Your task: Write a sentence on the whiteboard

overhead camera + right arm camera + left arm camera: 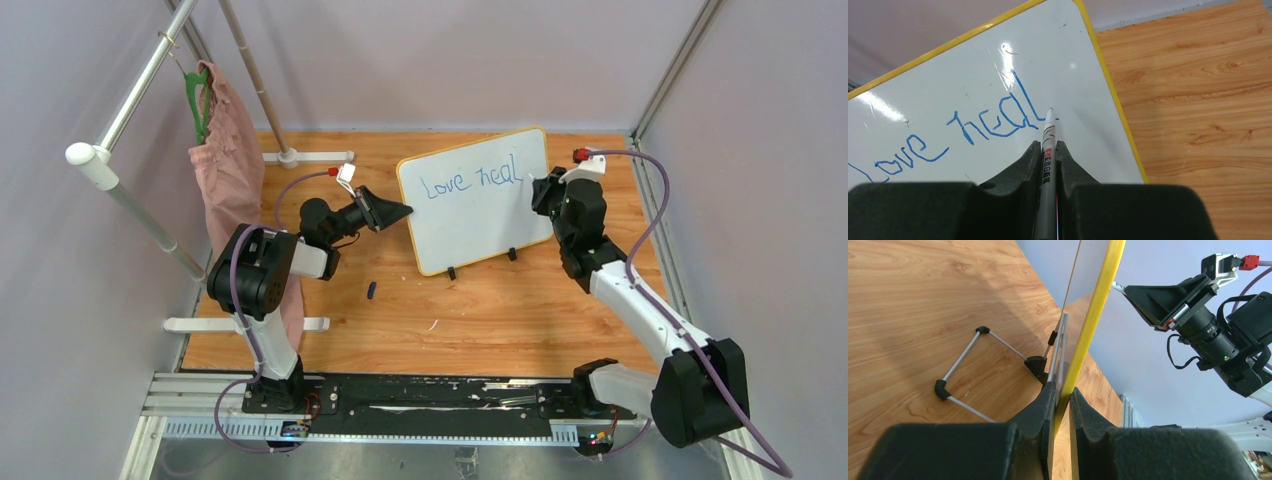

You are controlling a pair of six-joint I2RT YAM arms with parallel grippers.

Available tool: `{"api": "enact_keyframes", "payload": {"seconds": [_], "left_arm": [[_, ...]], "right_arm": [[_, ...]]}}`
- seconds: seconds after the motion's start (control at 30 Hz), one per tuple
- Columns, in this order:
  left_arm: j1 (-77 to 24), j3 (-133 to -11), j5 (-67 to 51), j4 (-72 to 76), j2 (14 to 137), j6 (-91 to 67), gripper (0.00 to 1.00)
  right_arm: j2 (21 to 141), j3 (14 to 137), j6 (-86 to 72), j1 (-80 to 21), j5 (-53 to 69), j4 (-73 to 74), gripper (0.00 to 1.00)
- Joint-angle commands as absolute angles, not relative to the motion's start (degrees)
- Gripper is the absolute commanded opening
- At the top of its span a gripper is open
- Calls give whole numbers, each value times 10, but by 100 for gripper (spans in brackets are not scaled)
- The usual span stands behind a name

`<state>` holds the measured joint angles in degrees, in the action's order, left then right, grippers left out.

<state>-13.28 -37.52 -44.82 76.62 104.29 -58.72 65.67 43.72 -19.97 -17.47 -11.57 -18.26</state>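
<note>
The whiteboard point(480, 205), glossy white with a yellow rim point(1091, 320), stands tilted on two small black feet at the middle back of the table. Blue handwriting point(470, 180) on it reads "Love heal" in one line point(993, 125). My left gripper point(403, 211) is shut on the board's left edge point(1062, 396). My right gripper point(537, 190) is at the board's right side, shut on a grey marker point(1048, 165). The marker's tip is just off the board near the foot of the "l".
A small dark blue marker cap point(371, 290) lies on the wooden table in front of the left arm. A pink cloth point(230, 170) hangs on a green hanger from a white pipe rack point(130, 90) at the left. Grey walls enclose the table.
</note>
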Motion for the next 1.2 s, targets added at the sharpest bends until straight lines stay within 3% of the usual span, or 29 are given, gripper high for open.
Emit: {"api": "enact_keyframes", "payload": {"seconds": [0.0, 0.47, 1.17], "left_arm": [[-134, -373, -453, 775, 1025, -597, 8], [-134, -373, -453, 784, 1034, -602, 7], [-134, -373, -454, 782, 1033, -601, 7]], "right_arm": [[666, 463, -209, -162, -107, -198, 0], [708, 487, -279, -133, -89, -251, 0], [741, 520, -279, -132, -68, -209, 0]]}}
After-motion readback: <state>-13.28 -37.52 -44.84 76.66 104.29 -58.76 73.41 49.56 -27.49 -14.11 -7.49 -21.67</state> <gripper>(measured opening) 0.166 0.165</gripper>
